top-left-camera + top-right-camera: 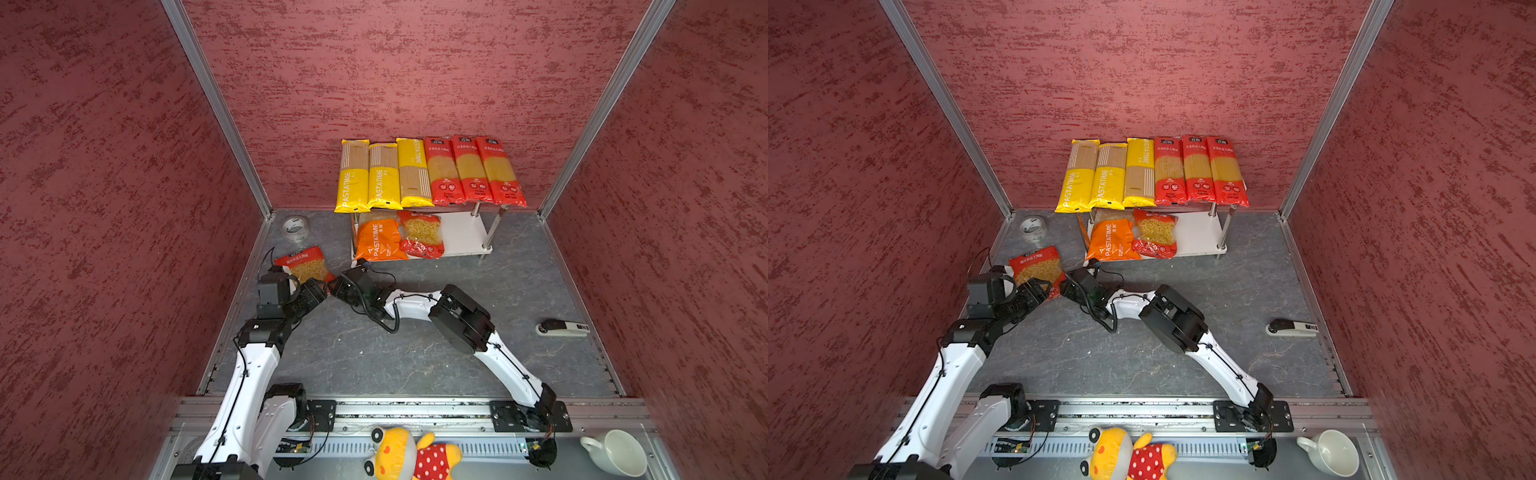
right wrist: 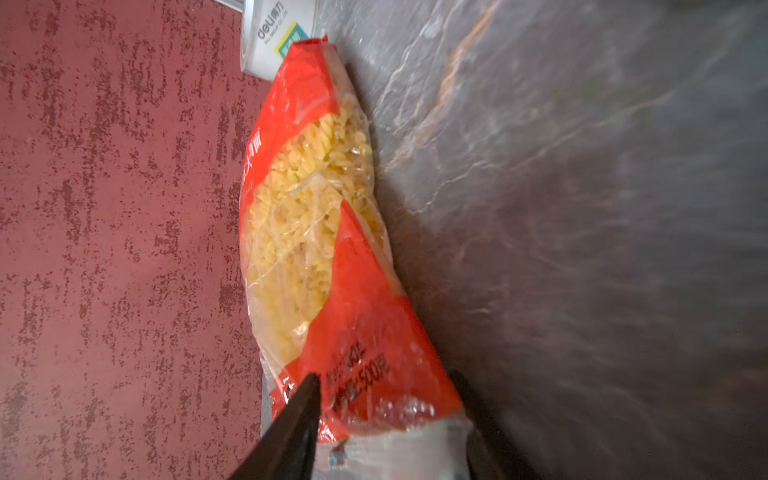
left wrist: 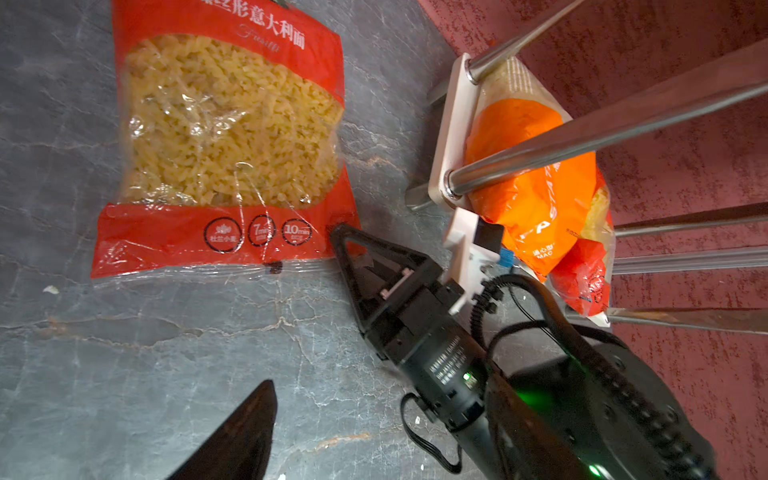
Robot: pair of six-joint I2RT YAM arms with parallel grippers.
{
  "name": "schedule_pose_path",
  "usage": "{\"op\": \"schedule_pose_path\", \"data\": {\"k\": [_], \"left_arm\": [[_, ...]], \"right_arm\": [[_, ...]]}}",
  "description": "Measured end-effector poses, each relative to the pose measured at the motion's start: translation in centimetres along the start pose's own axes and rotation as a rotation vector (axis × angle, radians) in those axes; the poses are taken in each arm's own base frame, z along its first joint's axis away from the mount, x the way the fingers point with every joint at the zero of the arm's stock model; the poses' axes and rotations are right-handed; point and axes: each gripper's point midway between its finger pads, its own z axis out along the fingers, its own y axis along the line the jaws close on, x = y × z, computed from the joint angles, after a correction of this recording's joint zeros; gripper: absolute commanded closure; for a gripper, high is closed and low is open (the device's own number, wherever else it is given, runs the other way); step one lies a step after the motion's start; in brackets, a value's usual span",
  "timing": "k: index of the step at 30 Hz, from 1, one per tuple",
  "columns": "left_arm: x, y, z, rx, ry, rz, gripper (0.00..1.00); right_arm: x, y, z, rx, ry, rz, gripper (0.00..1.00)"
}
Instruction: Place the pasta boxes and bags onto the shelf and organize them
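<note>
Jaws on the right gripper (image 2: 384,376) stand partway open, astride one end of the red fusilli bag (image 2: 328,249). In the right wrist view one finger overlaps the bag's red printed corner and the other lies along the opposite edge, with the clear sealed end filling the gap between them. I cannot tell whether they press the film or only bracket it, since that end of the view is blurred. The left wrist view shows this gripper's tip touching the bag's corner nearest the shelf (image 1: 463,232).

The bag lies flat on the grey tabletop (image 1: 415,353), left of the shelf and apart from it. A tape roll (image 1: 295,227) sits just beyond its far end.

The left gripper (image 1: 316,291) hovers well above the table near the same bag's near edge, its tips higher than the right gripper's. Its jaws are wide apart and hold nothing.

On the shelf's top board, three yellow spaghetti packs (image 1: 384,174) and three red spaghetti packs (image 1: 473,170) lie side by side in a row. On the lower board an orange bag (image 1: 380,241) and a second red bag (image 1: 422,235) lie next to each other at the left end, touching, and both overhang the front edge.
</note>
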Motion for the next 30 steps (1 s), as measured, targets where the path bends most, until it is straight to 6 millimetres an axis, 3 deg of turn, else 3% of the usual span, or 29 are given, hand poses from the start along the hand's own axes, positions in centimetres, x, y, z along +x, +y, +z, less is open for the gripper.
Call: {"op": "schedule_pose_path", "data": {"k": [2,7,11,14,23,30], "left_arm": [[0.1,-0.3,-0.3,0.004,-0.002,0.021,0.21],[0.2,-0.8,-0.8,-0.006,0.002,0.063,0.21],[0.0,-1.3,-1.1,-0.003,-0.003,0.092,0.21],[-0.3,-1.6,-1.5,-0.012,-0.016,0.118,0.21],[-0.4,-1.9,-2.2,-0.025,-0.034,0.175,0.21],[0.4,-2.2,-1.8,-0.013,-0.015,0.192,0.20]], "right_arm": [[0.2,-0.3,0.4,0.002,0.000,0.011,0.75],[0.1,-0.4,0.5,-0.004,-0.006,0.038,0.92],[0.4,-0.6,0.4,-0.019,-0.014,0.043,1.00],[0.9,-0.9,-0.4,-0.019,-0.013,0.041,1.00],[2.0,-3.0,-6.5,0.018,0.007,0.063,1.00],[3.1,-6.1,-15.1,0.066,0.051,0.081,1.00]]}}
